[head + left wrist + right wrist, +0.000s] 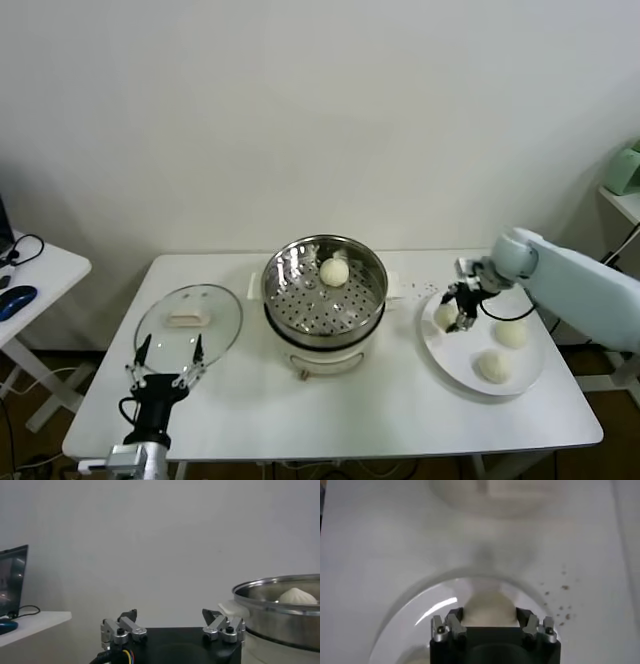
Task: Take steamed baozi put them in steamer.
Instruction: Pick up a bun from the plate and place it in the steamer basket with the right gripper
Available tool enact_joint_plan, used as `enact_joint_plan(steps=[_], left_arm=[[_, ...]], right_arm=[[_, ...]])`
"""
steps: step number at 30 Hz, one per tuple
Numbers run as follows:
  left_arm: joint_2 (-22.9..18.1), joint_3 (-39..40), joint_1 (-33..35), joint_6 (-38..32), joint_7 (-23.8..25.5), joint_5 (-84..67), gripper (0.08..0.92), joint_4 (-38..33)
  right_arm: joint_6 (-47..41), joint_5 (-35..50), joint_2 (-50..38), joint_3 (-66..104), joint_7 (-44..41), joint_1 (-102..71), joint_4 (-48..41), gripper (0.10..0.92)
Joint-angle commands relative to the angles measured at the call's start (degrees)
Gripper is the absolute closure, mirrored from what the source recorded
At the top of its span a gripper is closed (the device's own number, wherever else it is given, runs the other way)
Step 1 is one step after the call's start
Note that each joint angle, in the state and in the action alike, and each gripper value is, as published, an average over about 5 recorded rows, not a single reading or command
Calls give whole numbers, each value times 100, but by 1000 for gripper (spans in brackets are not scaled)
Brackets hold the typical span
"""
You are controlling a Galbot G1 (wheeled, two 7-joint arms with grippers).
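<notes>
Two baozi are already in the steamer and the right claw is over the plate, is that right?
Not quite: the head view shows only one baozi in the steamer. Two are on the plate, and the right claw is indeed over it, holding another.

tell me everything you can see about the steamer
The steamer is a round, shiny steel pot with a perforated insert, sitting upright on a white base at the middle of the table. It is uncovered; the glass lid lies flat on the table to its left. One baozi rests on the insert toward the back. Neither gripper touches it.
</notes>
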Motion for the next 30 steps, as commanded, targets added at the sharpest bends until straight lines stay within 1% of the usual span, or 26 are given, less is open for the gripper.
enact_joint_plan(steps=[1,7,13,23,30], left_arm=[[-5,11,3,-11,5,-19,177,-43],[-11,43,-23,-2,4,-37,177,-94],[-28,69,-12,9,8,-28,177,-180],[-62,66,-12,49,8,16,177,-348],[-107,77,2,58,2,49,177,-369]], right_arm=[[-192,1933,347,-1594,1,2283,26,322],[-290,2701,920,-2042,-6,3016,267,326],[-436,2989,1493,-2038,160,2954,506,329],[-661,2780,2563,-1602,461,1811,284,327],[-661,2497,3102,-1531,509,1252,-179,330]])
